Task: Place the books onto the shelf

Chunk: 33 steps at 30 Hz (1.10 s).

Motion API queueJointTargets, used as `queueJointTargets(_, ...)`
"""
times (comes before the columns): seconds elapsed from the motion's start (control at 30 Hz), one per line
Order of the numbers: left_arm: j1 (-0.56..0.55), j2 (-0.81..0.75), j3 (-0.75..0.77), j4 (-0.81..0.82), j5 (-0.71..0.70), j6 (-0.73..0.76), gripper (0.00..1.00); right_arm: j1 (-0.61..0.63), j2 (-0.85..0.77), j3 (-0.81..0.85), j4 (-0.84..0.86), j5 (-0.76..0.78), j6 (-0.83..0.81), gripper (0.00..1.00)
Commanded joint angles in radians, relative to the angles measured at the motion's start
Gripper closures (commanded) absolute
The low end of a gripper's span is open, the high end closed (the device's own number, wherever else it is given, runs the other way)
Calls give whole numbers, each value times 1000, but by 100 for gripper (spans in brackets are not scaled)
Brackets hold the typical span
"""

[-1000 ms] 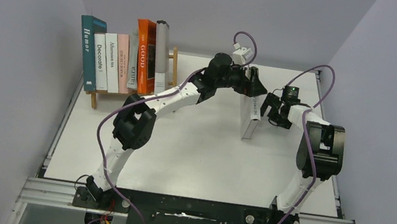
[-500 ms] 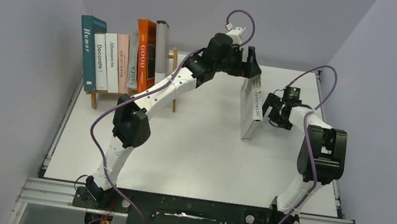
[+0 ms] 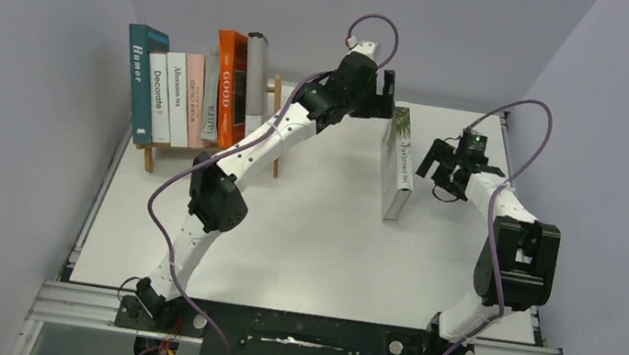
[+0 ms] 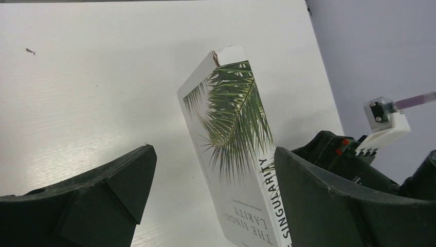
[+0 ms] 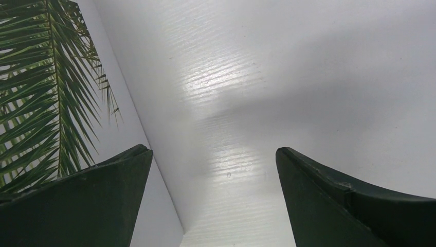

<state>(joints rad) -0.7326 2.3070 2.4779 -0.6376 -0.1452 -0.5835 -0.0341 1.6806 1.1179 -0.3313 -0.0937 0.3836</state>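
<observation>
My left gripper (image 3: 386,95) hangs up high, over the far end of the palm-leaf book (image 3: 399,166). Its two fingers are spread wide and hold nothing. My right gripper (image 3: 435,168) is low, just beside the book on its right side. Its fingers are spread wide too, with only bare table (image 3: 301,250) between them. I cannot tell if one finger touches the book.

The palm-leaf book stands up by itself on the right half of the white table. Nothing squeezes it.

The wooden shelf (image 3: 277,103) is at the far left corner, well apart from that book. The other books stand on it in a row. The big teal Humor book (image 3: 141,79) is at the left end. Next come the white Decorate book (image 3: 157,100) and a pink book (image 3: 196,101). The orange GOOD book (image 3: 228,86) and a grey book (image 3: 255,86) are at the right end.
</observation>
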Motion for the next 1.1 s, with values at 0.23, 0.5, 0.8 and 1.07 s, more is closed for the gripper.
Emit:
queueJointTargets(0.23,-29,69,59,32,61,-83,14,-14,-72,-37,42,-27,-4,2)
queueJointTargets(0.5,-49,90,32,86,103,-108,14,-13,-81,-43,56,-52,-14,2)
queueJointTargets(0.8,-56,112,29,92,124,-120,13,13,-69,-33,64,-60,-17,2)
queueJointTargets(1.07,-57,122,-5,118,124,-128,13,36,-64,-18,64,-49,-11,2)
